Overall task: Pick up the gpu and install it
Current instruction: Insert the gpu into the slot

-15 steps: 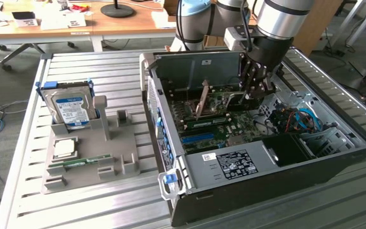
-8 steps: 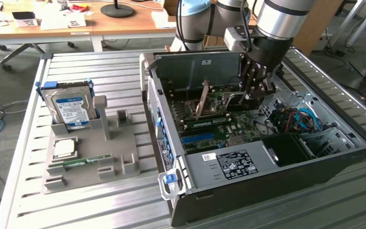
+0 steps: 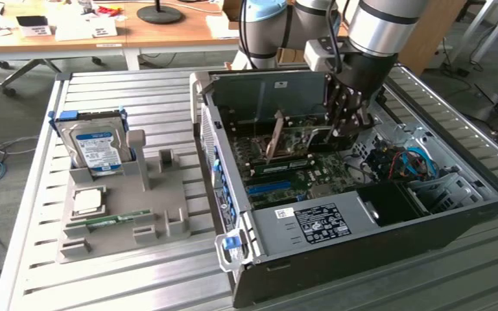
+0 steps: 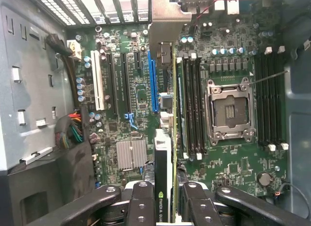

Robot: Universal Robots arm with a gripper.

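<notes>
My gripper (image 3: 346, 129) reaches down into the open computer case (image 3: 456, 214) and is shut on the gpu (image 3: 299, 138). The gpu is a green card held on edge over the motherboard (image 3: 305, 175), with its silver end bracket (image 3: 274, 137) toward the case's rear wall. In the wrist view the gpu (image 4: 163, 153) shows edge-on between my black fingers (image 4: 141, 201), with my gripper (image 4: 167, 204) clamped on its near end. Its bracket (image 4: 163, 17) is at the far end. The card lies along the long blue slot (image 4: 154, 85), slightly to the side of it. I cannot tell whether it touches the slot.
On the motherboard are an open CPU socket (image 4: 228, 112), black memory slots (image 4: 192, 104) and a silver heatsink (image 4: 131, 153). Cable bundles (image 4: 73, 129) lie by the case wall. Outside the case, a grey holder (image 3: 124, 207) carries a hard drive (image 3: 98, 146), a memory stick (image 3: 115, 219) and a CPU (image 3: 89, 201).
</notes>
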